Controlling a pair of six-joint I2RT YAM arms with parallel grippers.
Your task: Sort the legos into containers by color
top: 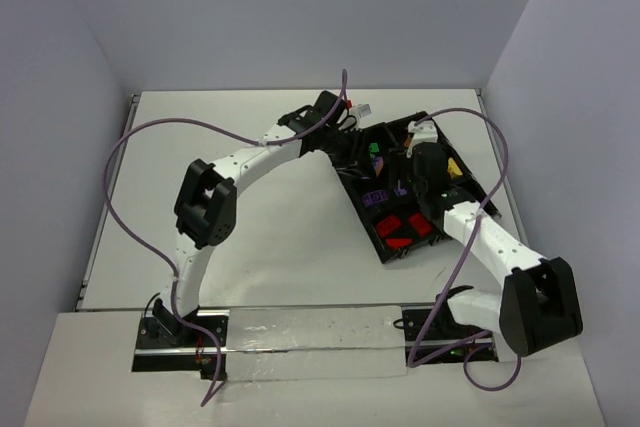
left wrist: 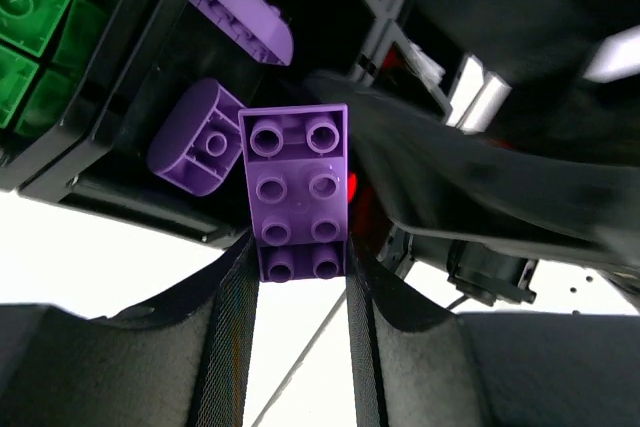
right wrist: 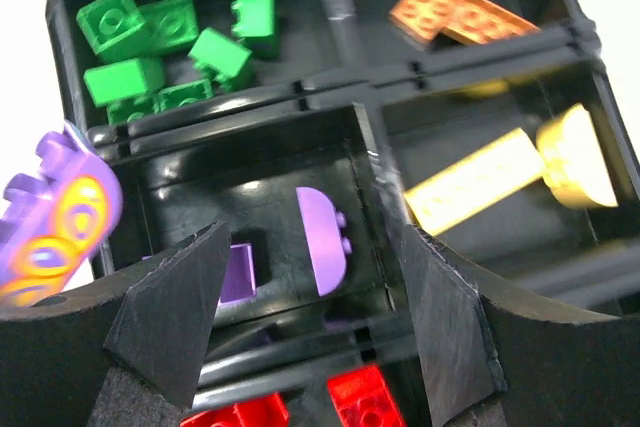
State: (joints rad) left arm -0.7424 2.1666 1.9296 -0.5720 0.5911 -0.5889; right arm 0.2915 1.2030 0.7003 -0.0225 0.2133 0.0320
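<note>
Two ribbed black pads of the left gripper (left wrist: pixel 300 272) are clamped on a purple brick (left wrist: pixel 298 187), a glossy oblong with eight round studs in two rows, held by its near end. Just beyond that gripper, two rounded purple bricks (left wrist: pixel 200 137) lie in a compartment of the black tray (left wrist: pixel 90 162), with green bricks (left wrist: pixel 30 17) in the compartment further left.

The right gripper (right wrist: pixel 310 317) hangs with its jaws apart over that purple compartment. Its own view shows the rest: flat orange bricks (right wrist: pixel 460 12) ahead to its right, yellow bricks (right wrist: pixel 500 177) on its right and red bricks (right wrist: pixel 350 402) under its fingertips.

The top view shows the white desk (top: pixel 270 247) and looping purple cables (top: pixel 130 147). There the arms hide much of the tray.
</note>
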